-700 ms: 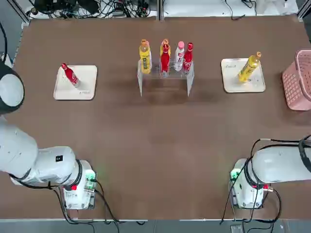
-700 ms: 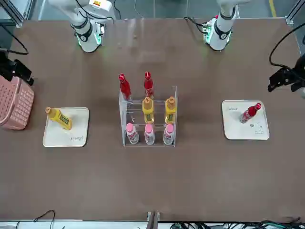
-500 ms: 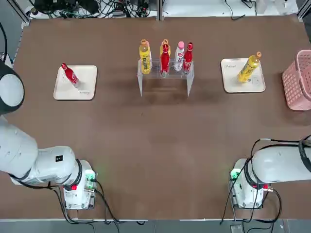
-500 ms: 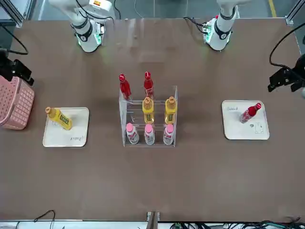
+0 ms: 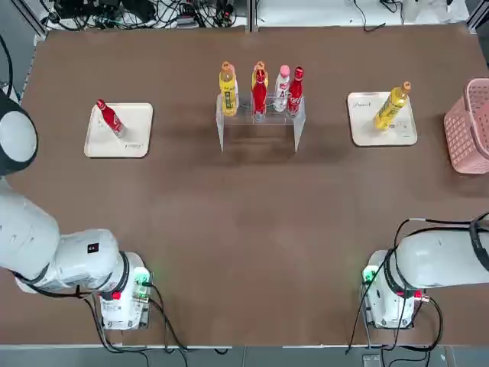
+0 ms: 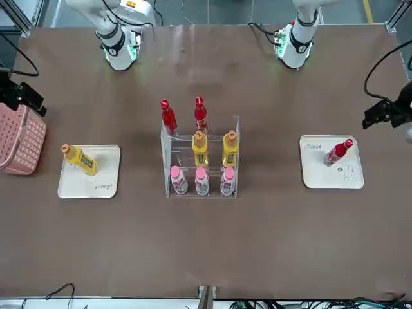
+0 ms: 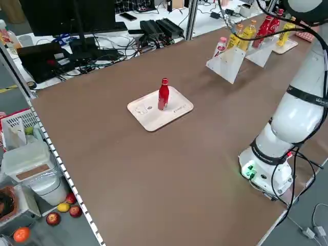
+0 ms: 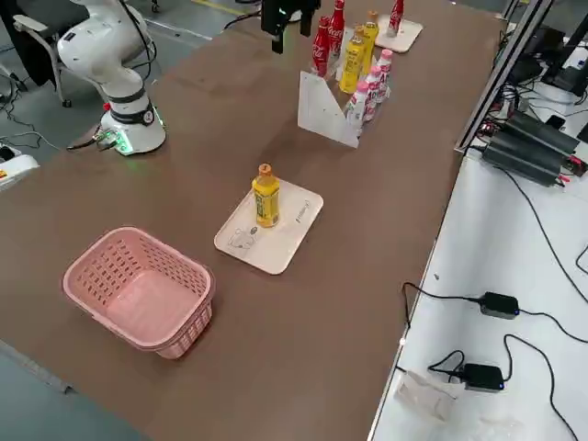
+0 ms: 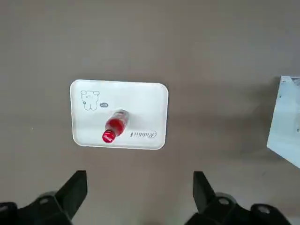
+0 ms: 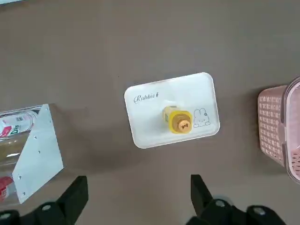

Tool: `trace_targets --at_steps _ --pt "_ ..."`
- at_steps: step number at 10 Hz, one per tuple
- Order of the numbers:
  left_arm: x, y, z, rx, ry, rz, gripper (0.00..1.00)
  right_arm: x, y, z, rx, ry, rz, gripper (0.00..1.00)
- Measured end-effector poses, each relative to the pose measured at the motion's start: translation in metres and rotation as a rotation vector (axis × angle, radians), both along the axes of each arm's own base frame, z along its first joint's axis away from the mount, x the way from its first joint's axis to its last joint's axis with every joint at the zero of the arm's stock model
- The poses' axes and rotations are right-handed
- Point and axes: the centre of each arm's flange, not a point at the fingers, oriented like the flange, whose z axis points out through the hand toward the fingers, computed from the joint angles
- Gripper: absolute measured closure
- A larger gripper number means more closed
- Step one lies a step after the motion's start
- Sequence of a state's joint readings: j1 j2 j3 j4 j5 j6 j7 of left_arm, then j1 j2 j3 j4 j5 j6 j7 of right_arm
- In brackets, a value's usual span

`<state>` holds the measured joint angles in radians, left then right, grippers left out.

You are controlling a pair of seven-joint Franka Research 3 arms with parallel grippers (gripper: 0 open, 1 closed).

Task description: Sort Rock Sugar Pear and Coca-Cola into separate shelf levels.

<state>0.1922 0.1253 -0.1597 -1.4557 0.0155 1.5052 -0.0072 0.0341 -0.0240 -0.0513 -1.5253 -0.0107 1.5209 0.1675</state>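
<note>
The clear acrylic rack [image 6: 199,158] stands at the middle of the brown table [image 5: 244,229], toward the edge far from the arm bases, and serves as the landmark; on the robot's side of the rack two Coca-Cola bottles [image 6: 168,118] stand upright next to each other; within the rack two Rock Sugar Pear bottles [image 6: 200,148] stand upright on the middle level, and three pink-capped bottles [image 6: 201,181] stand in a row on the lower level at the side away from the robot.

Well to the robot's left of the rack lies a cream tray [image 5: 118,131] with one red Coca-Cola bottle [image 5: 109,117] upright on it; well to the robot's right of the rack lies a second cream tray [image 5: 382,119] bearing one yellow Rock Sugar Pear bottle [image 5: 392,105], also upright; beyond that tray, farther from the rack, sits a pink basket [image 5: 467,126] at the table's edge.

The left gripper [image 9: 139,190] hangs high above the left tray, its two fingers spread wide and gripping nothing; the right gripper [image 10: 139,192] hangs likewise above the right tray, fingers wide apart and empty, with the rack's side wall and the basket at either side in its wrist view.
</note>
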Motion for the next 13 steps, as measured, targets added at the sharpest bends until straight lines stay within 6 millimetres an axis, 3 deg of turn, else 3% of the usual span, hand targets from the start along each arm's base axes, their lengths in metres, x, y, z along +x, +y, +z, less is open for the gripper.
trace_targets --at_steps 2,4,10,12,13 --pt "0.002 0.040 -0.039 -0.001 0.015 0.060 0.00 0.004 -0.021 -0.021 0.000 0.012 -0.022 0.10" --pt "-0.001 0.068 -0.074 -0.003 0.016 0.084 0.00 0.010 -0.052 -0.062 -0.001 0.015 0.015 0.15" --pt "-0.055 0.081 -0.188 0.020 -0.034 0.125 0.03 0.013 -0.097 -0.153 0.004 0.052 0.068 0.19" --pt "-0.069 0.078 -0.226 0.020 -0.041 0.123 0.07 0.017 -0.107 -0.196 0.003 0.051 0.087 0.19" --pt "-0.072 0.077 -0.236 0.020 -0.041 0.123 0.08 0.015 -0.106 -0.218 0.002 0.049 0.090 0.19"
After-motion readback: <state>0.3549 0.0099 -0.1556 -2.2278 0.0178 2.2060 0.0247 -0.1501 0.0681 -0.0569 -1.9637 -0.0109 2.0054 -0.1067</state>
